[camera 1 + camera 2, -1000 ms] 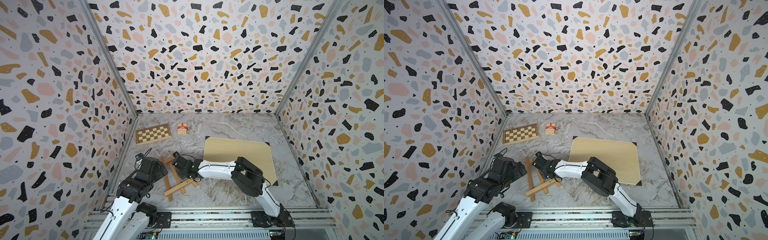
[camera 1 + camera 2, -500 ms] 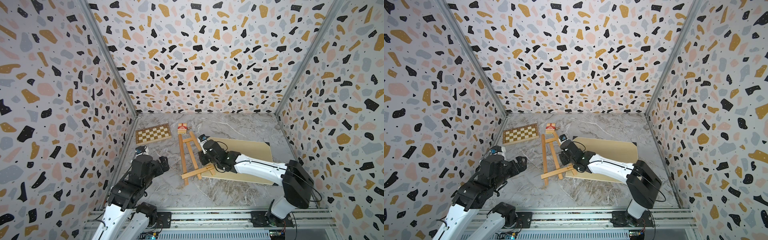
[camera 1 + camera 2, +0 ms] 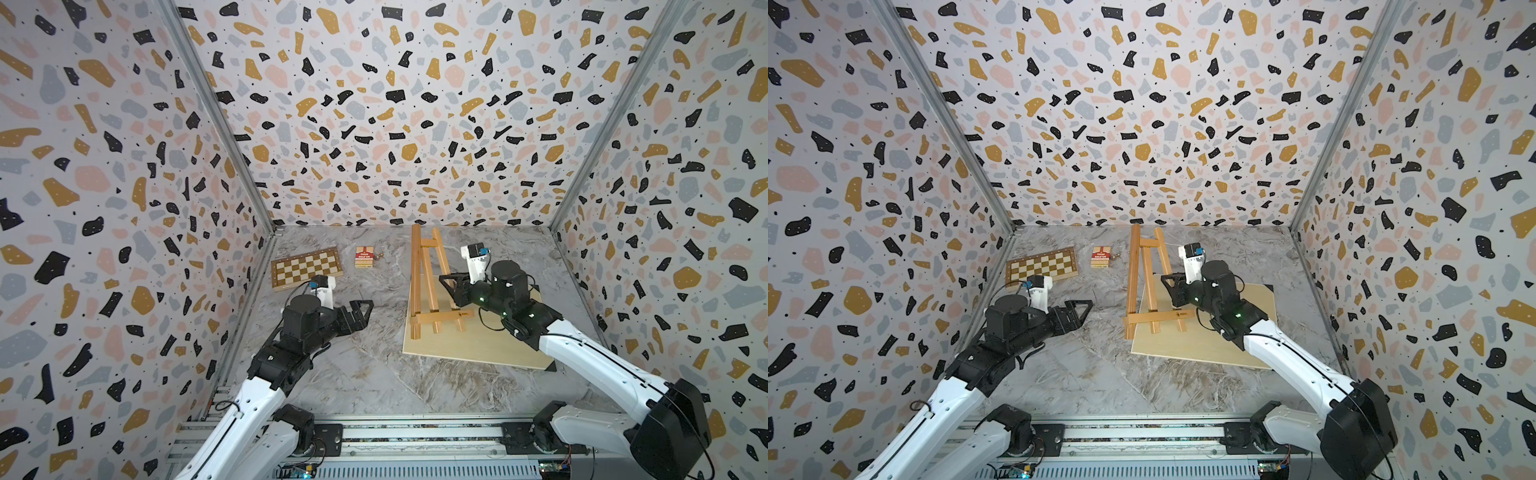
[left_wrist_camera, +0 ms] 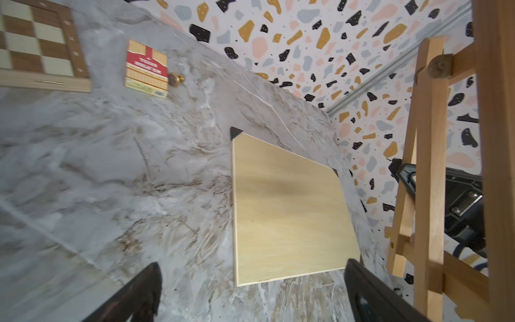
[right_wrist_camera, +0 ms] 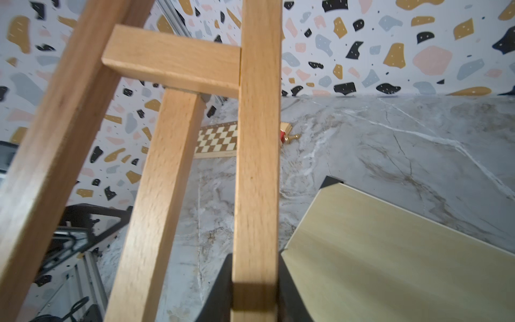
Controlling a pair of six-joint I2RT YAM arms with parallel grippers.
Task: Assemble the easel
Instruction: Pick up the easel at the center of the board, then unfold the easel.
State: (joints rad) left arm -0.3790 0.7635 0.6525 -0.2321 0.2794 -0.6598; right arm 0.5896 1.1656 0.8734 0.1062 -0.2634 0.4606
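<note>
Speckled terrazzo walls enclose a grey marble tabletop (image 3: 374, 374), seen from above. Toward 1 o'clock from the table's centre, the easel (image 3: 415, 286) is held upright, its ledge bar over the near-left corner of a pale board (image 3: 490, 340); whether its feet touch the board cannot be told. The right gripper (image 3: 450, 286) is clamped on the easel's right leg, fingers pressing both faces of the slat. The left gripper (image 3: 362, 312) waits at 9 o'clock, jaws wide apart and empty. A chessboard (image 3: 306, 266) and a small card box (image 3: 364, 257) lie at 10 and 11 o'clock. Likely the frame is being stood up: the one-sided grip should stay firm while the free gripper approaches slowly to spread the rear leg without twisting the frame.
</note>
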